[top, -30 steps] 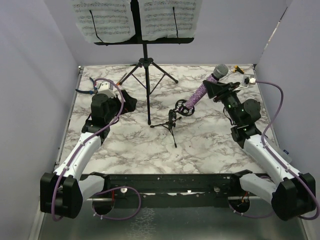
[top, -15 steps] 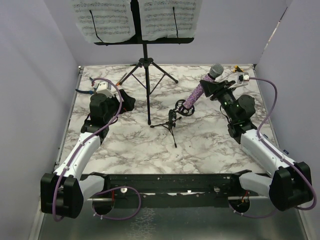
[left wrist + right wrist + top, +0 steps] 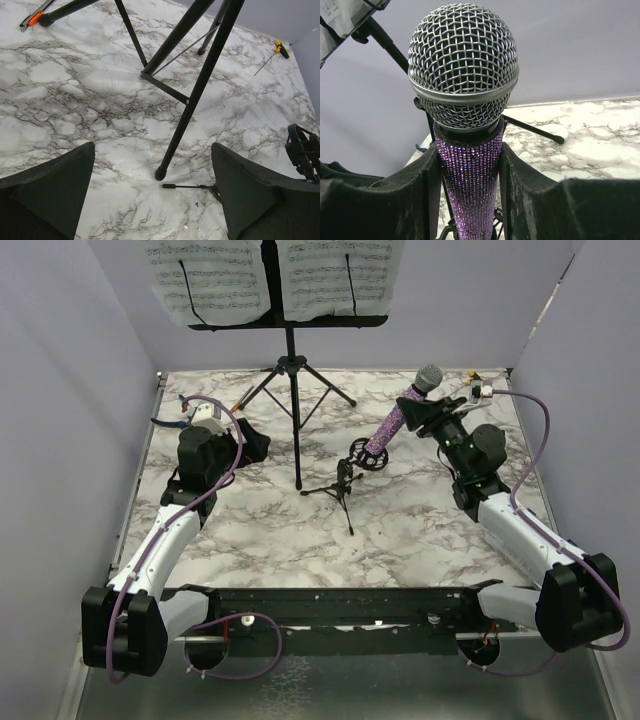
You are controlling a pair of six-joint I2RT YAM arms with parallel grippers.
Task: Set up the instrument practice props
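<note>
Your right fingers (image 3: 422, 187), clamping the purple glitter microphone (image 3: 398, 421), have shifted it slightly left in frame toward the mic stand (image 3: 343, 478). Your left fingers (image 3: 50, 190) stay wide.

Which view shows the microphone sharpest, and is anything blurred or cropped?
Right wrist: the microphone grille crisp, the music stand behind it soft. Top external: evenly lit, sheet-music pages cropped at the top edge. Left wrist: marble table sharp, left gripper's fingers dark, featureless.

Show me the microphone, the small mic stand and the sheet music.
microphone (image 3: 464, 65), right wrist view, on the metal mesh head.
small mic stand (image 3: 344, 478), top view, on its upright post.
sheet music (image 3: 212, 278), top view, on the left page.
</note>
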